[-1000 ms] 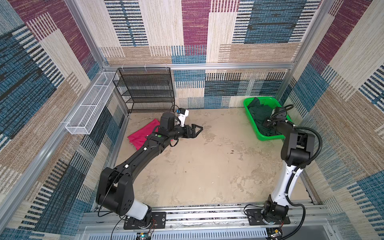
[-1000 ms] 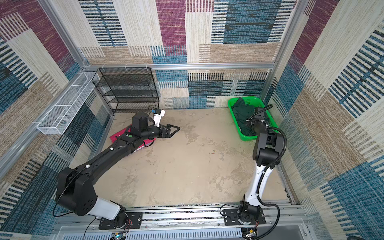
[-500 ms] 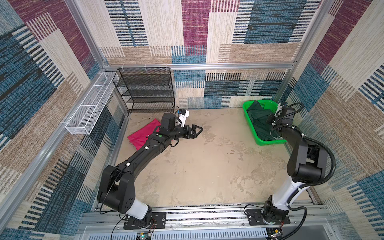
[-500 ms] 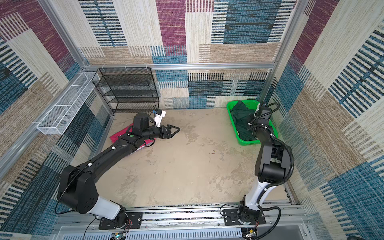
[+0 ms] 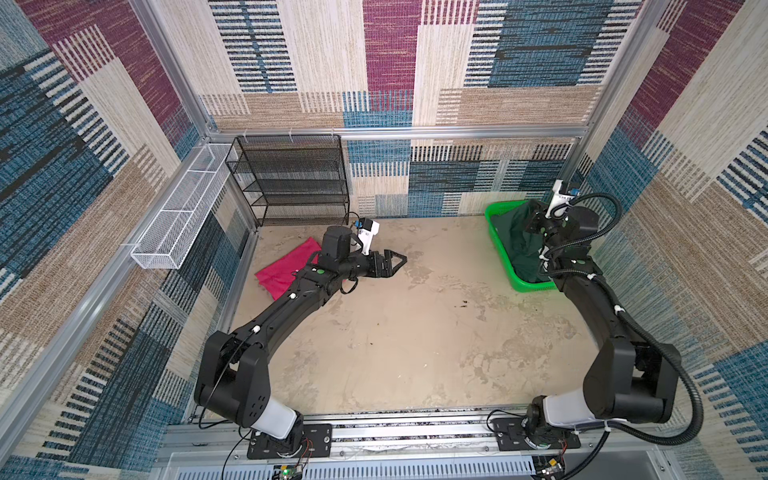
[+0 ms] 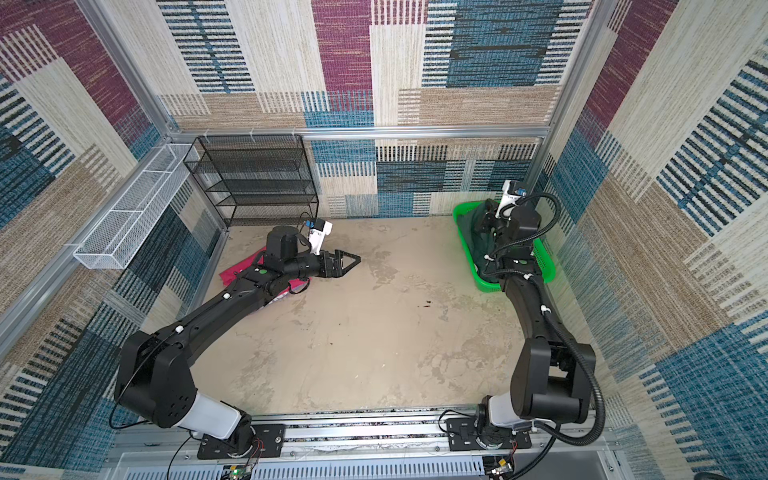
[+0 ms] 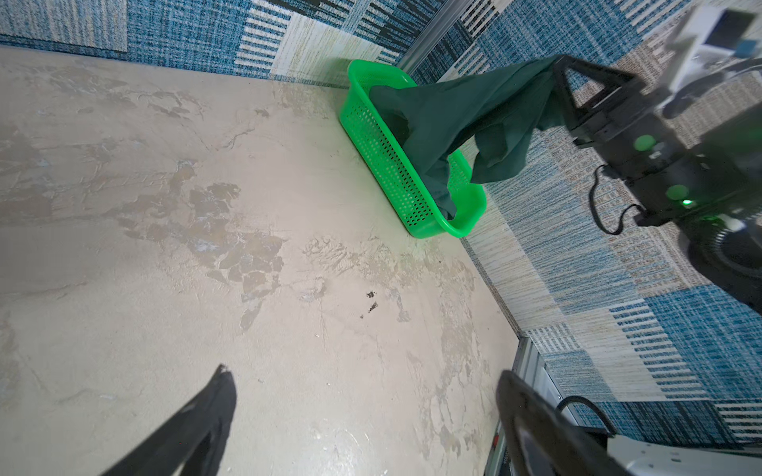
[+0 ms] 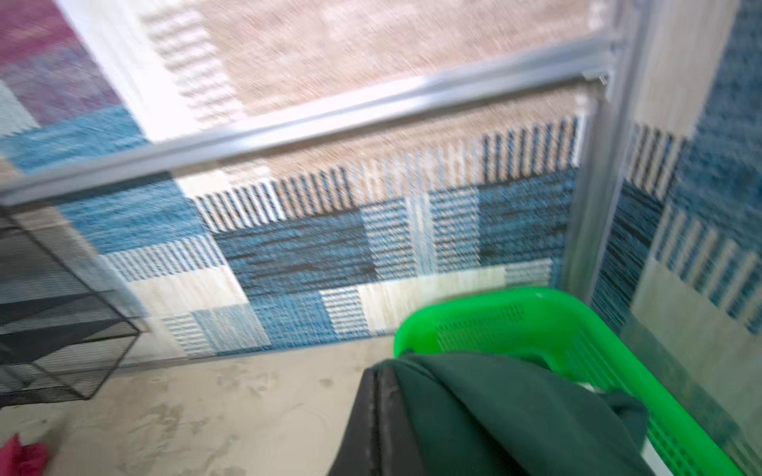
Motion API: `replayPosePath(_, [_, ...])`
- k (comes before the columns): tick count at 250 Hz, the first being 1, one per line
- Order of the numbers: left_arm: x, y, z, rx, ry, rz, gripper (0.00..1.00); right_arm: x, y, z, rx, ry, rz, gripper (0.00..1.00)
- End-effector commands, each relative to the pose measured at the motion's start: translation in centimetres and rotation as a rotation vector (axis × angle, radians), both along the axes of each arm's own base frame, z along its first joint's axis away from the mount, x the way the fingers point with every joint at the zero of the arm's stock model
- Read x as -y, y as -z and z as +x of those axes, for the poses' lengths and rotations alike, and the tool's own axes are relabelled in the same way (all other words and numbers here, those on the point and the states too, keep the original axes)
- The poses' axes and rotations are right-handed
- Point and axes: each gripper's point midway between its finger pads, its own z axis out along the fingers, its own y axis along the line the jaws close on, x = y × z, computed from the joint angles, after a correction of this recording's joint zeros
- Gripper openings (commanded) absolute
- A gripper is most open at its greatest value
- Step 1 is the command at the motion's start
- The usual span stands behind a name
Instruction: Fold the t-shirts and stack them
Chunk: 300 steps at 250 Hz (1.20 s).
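- So, the right gripper (image 7: pixel 554 66) is clamped tight on a bunch of the dark green t-shirt (image 7: pixel 474 111), holding it up over the bright green plastic basket (image 7: pixel 371 136).
- The shirt hangs stretched from the claw down into the basket, with its lower end inside. In both top views that's at the right of the frame, by the back corner.
- The left gripper (image 5: pixel 397 266) is spread wide with nothing in it, hovering over the worn beige tabletop (image 5: pixel 395 332) just above mid-frame.
- The magenta-pink t-shirt (image 5: pixel 286 268) lies on the tabletop left of centre, partly hidden under the left arm. It sits near the black mesh shelf rack (image 5: pixel 291 183). Can't tell how neatly it's folded.
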Motion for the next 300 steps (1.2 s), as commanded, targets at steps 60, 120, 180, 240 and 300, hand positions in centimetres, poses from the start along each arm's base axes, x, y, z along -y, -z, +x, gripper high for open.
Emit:
replayPosePath(60, [-1.5, -1.8, 0.4, 0.100, -0.034, 0.018, 0.99, -14.2, -20.3, -8.6, 0.463, -0.406, -0.006, 0.00])
replayPosePath(120, [-5.9, -4.7, 0.6, 0.242, -0.178, 0.076, 0.98, -19.5, -19.6, -9.3, 0.359, -0.609, 0.149, 0.00])
replayPosePath(180, [-10.8, -3.6, -3.1, 0.214, -0.362, 0.221, 0.99, -23.1, -7.3, -6.3, 0.019, -0.711, 0.214, 0.00])
replayPosePath(240, [-13.4, 4.8, -9.9, -0.068, -0.397, 0.282, 0.92, -24.1, 7.8, -5.7, -0.242, -0.699, 0.288, 0.00])
replayPosePath(300, [-7.4, 12.2, -13.5, -0.302, -0.204, 0.234, 0.77, -24.4, 15.1, -4.7, -0.381, -0.678, 0.281, 0.00])
